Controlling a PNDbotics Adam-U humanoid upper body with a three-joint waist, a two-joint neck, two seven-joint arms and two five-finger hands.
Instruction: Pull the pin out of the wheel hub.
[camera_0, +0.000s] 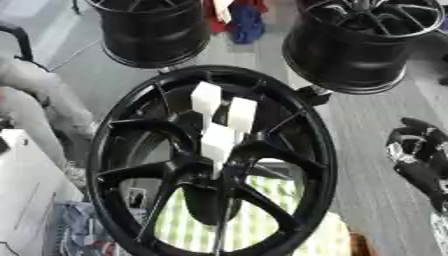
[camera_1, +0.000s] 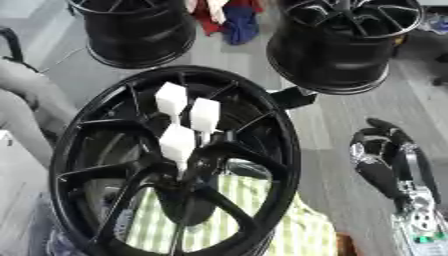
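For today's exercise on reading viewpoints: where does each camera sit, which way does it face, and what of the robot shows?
Left eye view: in the head, looking down at the black wheel hub with three white pins; right hand at the right edge.
Right eye view: beside it, same downward look; more of the right hand and forearm shows.
Shared: hub, pins, two further rims behind.

A: Where are the pins (camera_1: 178, 141)?
B: Three white ones stand in the hub (camera_1: 188, 170).
A: And the right hand (camera_1: 378, 150)?
B: Right of the wheel (camera_1: 262, 120), apart, fingers curled, holding nothing.
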